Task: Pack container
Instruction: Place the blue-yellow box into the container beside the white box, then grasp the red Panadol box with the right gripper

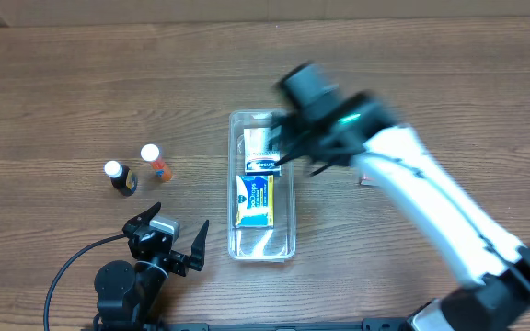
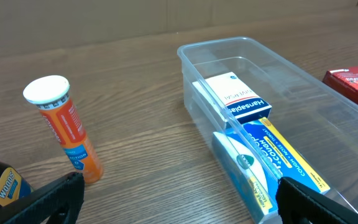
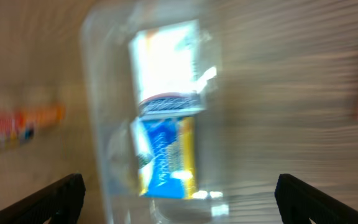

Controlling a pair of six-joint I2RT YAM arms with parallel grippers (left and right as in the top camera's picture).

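The container [image 1: 263,245] is a long clear bin at the table's middle. Inside lie a white box [image 1: 260,147] at the far end and a blue-and-yellow box [image 1: 256,198] next to it. My right gripper [image 1: 297,156] hovers open and empty above the bin's far right side; its motion-blurred wrist view looks down on the container [image 3: 95,124] and both boxes between the jaws [image 3: 179,193]. My left gripper [image 1: 180,246] is open and empty, low at the front left. Its view shows its jaws [image 2: 179,199], the container [image 2: 241,45] and the white box [image 2: 235,96].
An orange tube [image 1: 156,162] and a dark bottle [image 1: 120,177], both white-capped, stand left of the bin. The tube also shows in the left wrist view [image 2: 64,127]. A red box [image 2: 353,84] lies right of the bin, mostly hidden under my right arm from overhead.
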